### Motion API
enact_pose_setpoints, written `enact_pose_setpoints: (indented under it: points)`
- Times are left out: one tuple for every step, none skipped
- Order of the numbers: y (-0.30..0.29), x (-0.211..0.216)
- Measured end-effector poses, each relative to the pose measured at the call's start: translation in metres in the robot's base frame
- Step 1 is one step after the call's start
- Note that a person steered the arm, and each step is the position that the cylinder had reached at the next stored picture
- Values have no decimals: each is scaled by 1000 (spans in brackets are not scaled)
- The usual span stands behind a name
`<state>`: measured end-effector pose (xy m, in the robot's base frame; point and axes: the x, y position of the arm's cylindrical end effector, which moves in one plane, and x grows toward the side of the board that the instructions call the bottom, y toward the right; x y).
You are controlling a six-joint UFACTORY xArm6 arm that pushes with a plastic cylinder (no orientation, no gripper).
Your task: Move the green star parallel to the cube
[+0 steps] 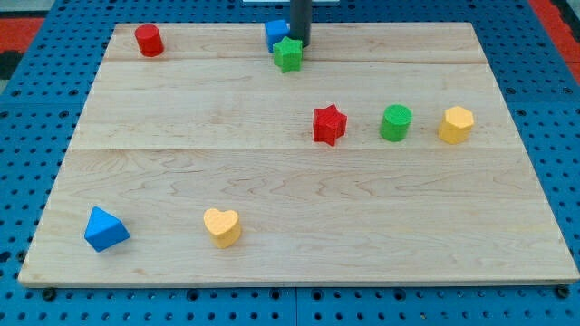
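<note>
The green star (288, 54) lies near the view's top, just below and right of the blue cube (275, 33), nearly touching it. My tip (300, 44) comes down from the view's top edge and ends right at the star's upper right side, just right of the cube. The rod partly hides the cube's right side.
On the wooden board (299, 199): a red cylinder (149, 41) at top left, a red star (329, 125), a green cylinder (396, 122) and a yellow hexagon block (456, 125) in a row at mid right, a blue triangle block (105, 229) and a yellow heart (222, 226) at bottom left.
</note>
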<state>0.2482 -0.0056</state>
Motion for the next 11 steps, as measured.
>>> enact_pose_setpoints:
  points:
    - [-41, 48]
    - [-66, 96]
    - [-71, 75]
    - [-87, 86]
    - [-79, 118]
    - [-73, 122]
    - [-58, 118]
    - [-35, 112]
    - [-31, 128]
    - [-31, 131]
    - [-49, 133]
